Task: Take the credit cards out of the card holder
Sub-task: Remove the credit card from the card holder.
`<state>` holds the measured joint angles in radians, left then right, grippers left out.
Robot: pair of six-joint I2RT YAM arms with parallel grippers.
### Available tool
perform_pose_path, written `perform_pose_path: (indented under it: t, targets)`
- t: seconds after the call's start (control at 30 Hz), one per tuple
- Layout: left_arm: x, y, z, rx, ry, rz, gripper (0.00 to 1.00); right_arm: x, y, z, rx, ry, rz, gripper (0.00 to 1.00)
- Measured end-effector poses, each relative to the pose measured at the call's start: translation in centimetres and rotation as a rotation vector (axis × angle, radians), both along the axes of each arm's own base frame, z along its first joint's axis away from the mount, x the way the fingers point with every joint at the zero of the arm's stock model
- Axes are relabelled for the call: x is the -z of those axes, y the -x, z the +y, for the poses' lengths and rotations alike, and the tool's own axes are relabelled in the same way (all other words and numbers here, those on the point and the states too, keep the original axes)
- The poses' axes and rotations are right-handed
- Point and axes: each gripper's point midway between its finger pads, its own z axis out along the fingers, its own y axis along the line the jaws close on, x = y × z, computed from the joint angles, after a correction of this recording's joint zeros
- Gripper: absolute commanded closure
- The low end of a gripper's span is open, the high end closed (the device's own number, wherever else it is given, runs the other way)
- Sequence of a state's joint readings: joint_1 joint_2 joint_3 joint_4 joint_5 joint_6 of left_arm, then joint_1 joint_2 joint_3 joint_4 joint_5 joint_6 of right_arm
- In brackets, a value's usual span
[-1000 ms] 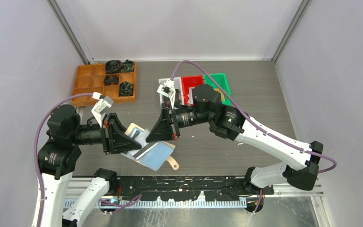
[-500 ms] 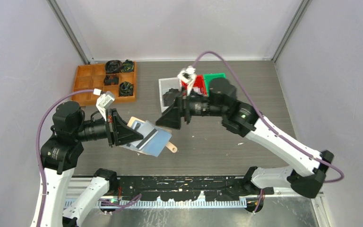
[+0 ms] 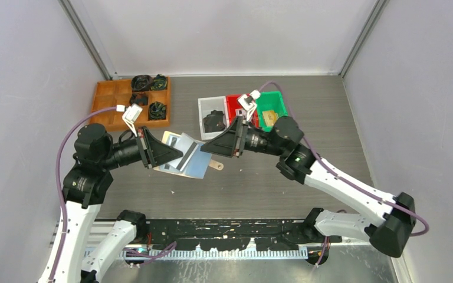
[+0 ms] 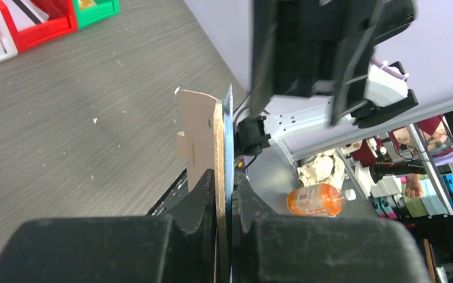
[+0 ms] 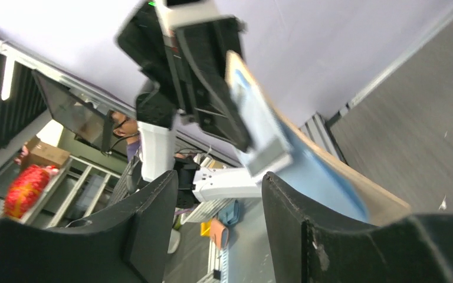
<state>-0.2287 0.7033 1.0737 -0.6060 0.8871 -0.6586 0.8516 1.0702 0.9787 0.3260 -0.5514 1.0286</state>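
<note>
Left gripper [image 4: 226, 191] pinches the card holder [image 4: 199, 127] edge-on. Right gripper [image 5: 219, 200] is spread, empty, just beside it. Any print on the credit cards [image 3: 181, 163] is too small to read.

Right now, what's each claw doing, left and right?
Left claw: closed on the wallet.
Right claw: open, holding nothing, pointed at the wallet.
</note>
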Motion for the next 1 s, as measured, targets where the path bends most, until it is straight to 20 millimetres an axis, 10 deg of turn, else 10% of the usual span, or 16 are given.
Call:
perform_pose_path:
  t: [0.17,0.8,1.0]
  targets:
    - [-1.0,-0.7,-0.2,-0.017,0.041,0.005,1.0,3.9,0.0,2.4,-0.054,0.058,0.119,0.44]
    - [-3.5,-0.4,-0.9,0.017,0.144,0.028,1.0,2.4,0.6,3.8,-0.122,-0.043,0.126,0.53]
    - [-3.9,0.1,-1.0,0.041,0.161,0.033,1.0,2.0,0.5,3.9,-0.119,-0.063,0.126,0.79]
